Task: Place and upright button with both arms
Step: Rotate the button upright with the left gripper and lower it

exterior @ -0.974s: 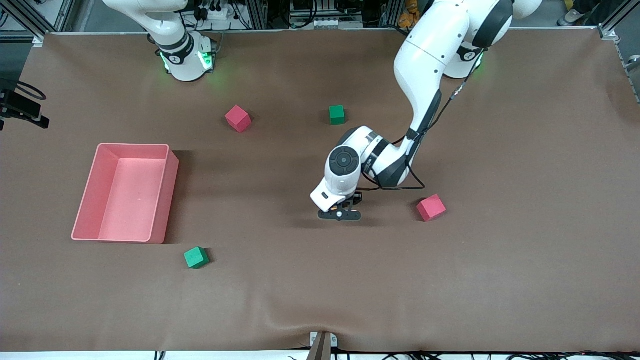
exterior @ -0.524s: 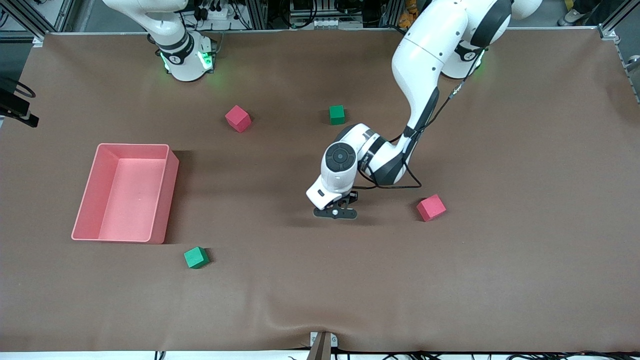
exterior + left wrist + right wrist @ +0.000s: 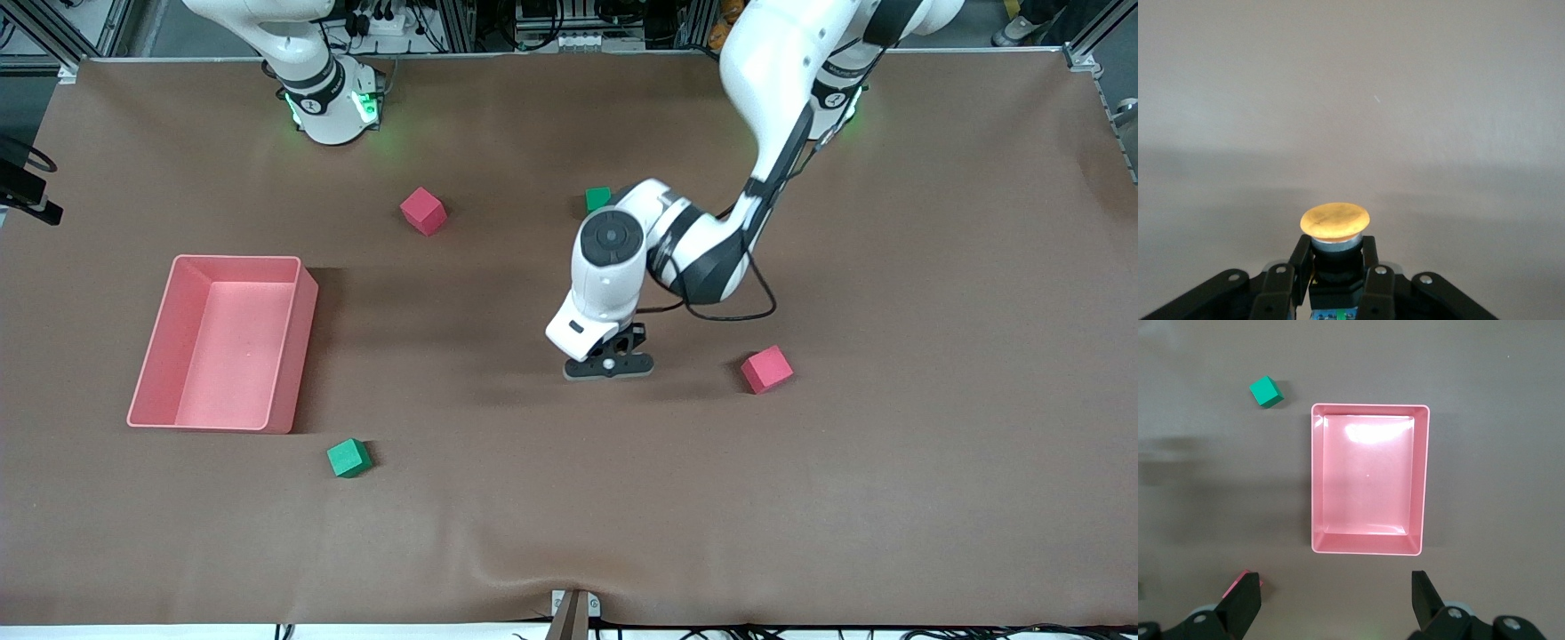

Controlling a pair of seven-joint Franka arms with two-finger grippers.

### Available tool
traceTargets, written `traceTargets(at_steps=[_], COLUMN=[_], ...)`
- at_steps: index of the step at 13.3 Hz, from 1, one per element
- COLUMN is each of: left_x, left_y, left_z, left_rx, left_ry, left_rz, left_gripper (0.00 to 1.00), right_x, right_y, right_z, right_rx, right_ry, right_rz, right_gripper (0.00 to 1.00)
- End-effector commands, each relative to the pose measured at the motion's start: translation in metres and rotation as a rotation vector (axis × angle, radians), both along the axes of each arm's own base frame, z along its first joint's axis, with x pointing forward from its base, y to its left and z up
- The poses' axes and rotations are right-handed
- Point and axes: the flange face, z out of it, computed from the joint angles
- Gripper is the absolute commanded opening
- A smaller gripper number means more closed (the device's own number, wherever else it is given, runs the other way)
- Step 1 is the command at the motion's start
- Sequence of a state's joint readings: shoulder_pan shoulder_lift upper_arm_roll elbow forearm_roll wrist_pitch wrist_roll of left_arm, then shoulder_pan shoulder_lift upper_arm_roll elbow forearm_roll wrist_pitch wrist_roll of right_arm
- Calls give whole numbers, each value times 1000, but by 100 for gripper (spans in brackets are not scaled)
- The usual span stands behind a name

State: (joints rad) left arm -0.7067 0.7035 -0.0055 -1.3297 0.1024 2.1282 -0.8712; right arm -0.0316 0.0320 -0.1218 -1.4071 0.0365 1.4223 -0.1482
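The button shows in the left wrist view with its round orange cap over a black body and a bluish end. My left gripper is shut on the black body, just under the cap. In the front view the left gripper hangs a little above the brown table near its middle, and the hand hides the button there. My right gripper is open and empty, high over the pink bin. It is mostly out of the front view, where only the right arm's base and a black part of the hand at the left edge show.
The pink bin stands toward the right arm's end. Two green cubes and two pink cubes lie scattered on the table. One green cube shows in the right wrist view.
The left arm has risen and swung its wrist, lifting the gripper a little off the table with the button still in it. The cubes and bin have not moved.
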Motion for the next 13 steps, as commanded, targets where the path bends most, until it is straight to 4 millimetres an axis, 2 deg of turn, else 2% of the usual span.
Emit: traceTargets(at_steps=[1,4,6,8,9,11,13], left_x=[-22,-47,-65,-92,-98,-133,-161], left_y=[-12,-40,-58,-69,-70,-90,-106], left_z=[30,34,23,-9,-19,-55,-82], left_rx=[36,88,114,247,285,321,328], left_ry=[-77,-255,-391,-498,-570,-707,-806], left_rz=[149,277,399,459,501,550,535], left_gripper=[0,0,0,0,0,0,0], right_x=[-2,-2,-2,-3,-4,-4,-3], right_y=[-2,-2,0,-4,-6,-5,-6], right_z=[5,5,5,6,7,6,4], right_rx=[-1,1,2,1,2,5,4], right_ry=[-1,2,3,0,-1,1,6], right_rz=[-14,-14,-11,-17,-21,-20,-21], right_gripper=[100,100,100,100,100,100,100])
